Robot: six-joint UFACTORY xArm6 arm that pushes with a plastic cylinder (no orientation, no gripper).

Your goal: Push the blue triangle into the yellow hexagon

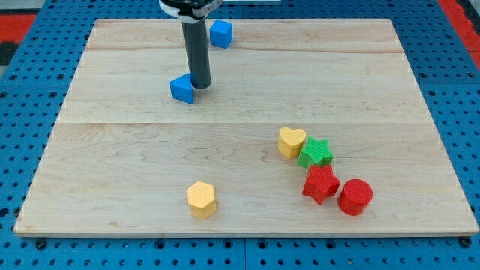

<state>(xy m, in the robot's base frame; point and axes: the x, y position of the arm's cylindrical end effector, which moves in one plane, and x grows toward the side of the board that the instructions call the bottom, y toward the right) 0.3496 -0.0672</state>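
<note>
Blue triangle touching my tip (contact edge hidden).

Our rod's mount runs off the view's top edge, so it is partly cut off. The rod stands just left of the blue cube. Whether our tip touches the blue triangle beside it, we cannot tell.

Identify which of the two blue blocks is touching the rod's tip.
The blue triangle, just left of my tip, touches it. The blue cube sits apart, near the board's top edge.
</note>
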